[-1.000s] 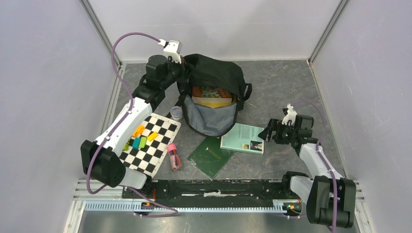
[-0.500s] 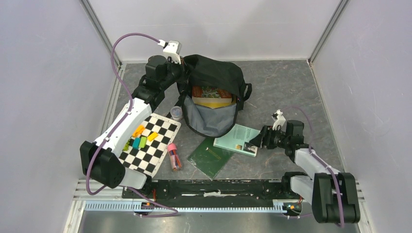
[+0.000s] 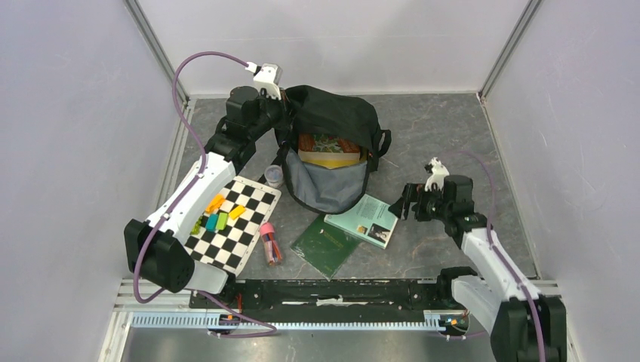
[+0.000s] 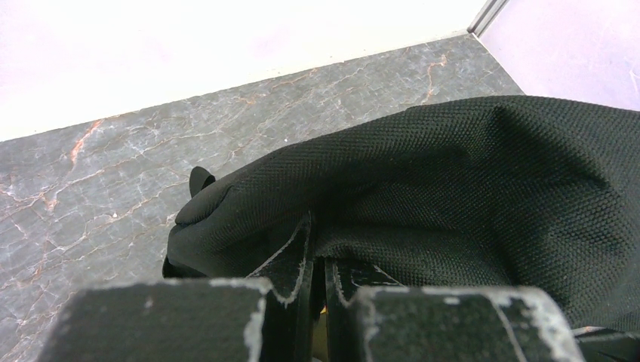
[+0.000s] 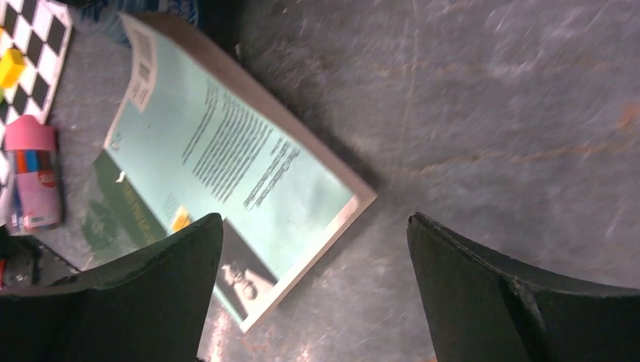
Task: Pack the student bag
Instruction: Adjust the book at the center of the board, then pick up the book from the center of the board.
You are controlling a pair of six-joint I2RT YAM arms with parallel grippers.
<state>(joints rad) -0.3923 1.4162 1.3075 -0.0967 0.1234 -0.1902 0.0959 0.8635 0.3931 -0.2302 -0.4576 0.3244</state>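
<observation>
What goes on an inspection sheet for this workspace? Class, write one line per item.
Surface: grey marbled table.
Job's things: student bag open, books inside; pale green book.
Clutter: dark green book, checkerboard carrying coloured blocks, pen tube, small jar.
Tools: left tool shut on the student bag's rim; right tool open over the pale green book's corner.
Cables: purple cable on each arm.
Surroundings: pale walls on three sides.

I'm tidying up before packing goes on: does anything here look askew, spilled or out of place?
Only the pale green book: it lies askew, one edge resting over the dark green book, just in front of the open right gripper. Nothing looks spilled or damaged.
</observation>
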